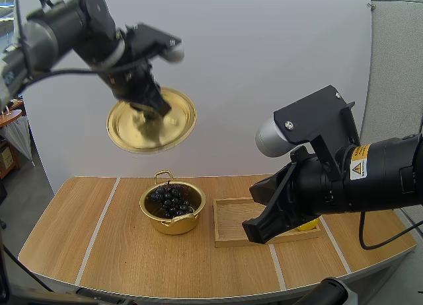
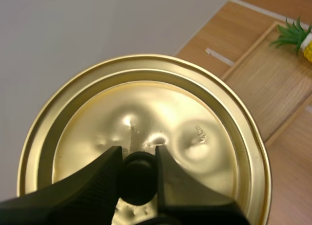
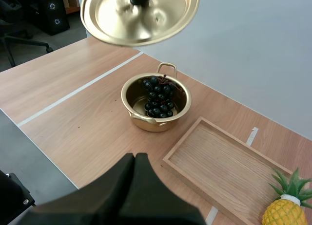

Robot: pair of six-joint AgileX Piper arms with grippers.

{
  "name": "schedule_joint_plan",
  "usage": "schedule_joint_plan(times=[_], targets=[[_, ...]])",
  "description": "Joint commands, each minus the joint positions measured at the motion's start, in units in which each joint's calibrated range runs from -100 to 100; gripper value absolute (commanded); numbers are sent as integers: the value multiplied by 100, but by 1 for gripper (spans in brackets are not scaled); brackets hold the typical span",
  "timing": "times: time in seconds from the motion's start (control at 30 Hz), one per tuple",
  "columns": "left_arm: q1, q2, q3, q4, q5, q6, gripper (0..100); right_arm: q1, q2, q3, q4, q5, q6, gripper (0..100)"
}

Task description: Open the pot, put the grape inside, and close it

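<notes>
Pot (image 1: 173,224): gold, open, standing on the table (image 1: 99,239) just beside the wooden tray (image 1: 231,216). Grapes (image 1: 170,201): dark bunch, lying inside the pot. Lid (image 1: 132,130): gold, tilted, held in the air above the pot, well apart from it. Left gripper (image 2: 138,159): clenched on the lid's black knob (image 2: 138,178), one finger on each side. Right gripper (image 3: 135,159): closed on nothing, fingers together as one wedge, raised above the table near the tray. Toy pineapple (image 3: 282,213): at the tray's end away from the pot.

The table holds one pot (image 1: 173,224) and one bunch of grapes (image 1: 170,201). There is one lid (image 1: 180,123), one wooden tray (image 1: 231,222) and one toy pineapple (image 3: 285,213).
</notes>
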Motion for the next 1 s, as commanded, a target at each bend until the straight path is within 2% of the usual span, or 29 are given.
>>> schedule_joint_plan(times=[0.0, 0.57, 0.77, 0.97], targets=[[-14, 347, 273, -109, -565, 110, 0, -44, -54, 17, -29, 30, 19, 0], [-14, 2518, 369, -478, -1100, 359, 0, -111, -54, 17, -29, 30, -1, 0], [-14, 2789, 369, -715, -1287, 491, 0, -111, -54, 17, -29, 30, -1, 0], [-14, 2800, 634, -889, -1983, 749, 0, -111, -54, 17, -29, 30, -1, 0]])
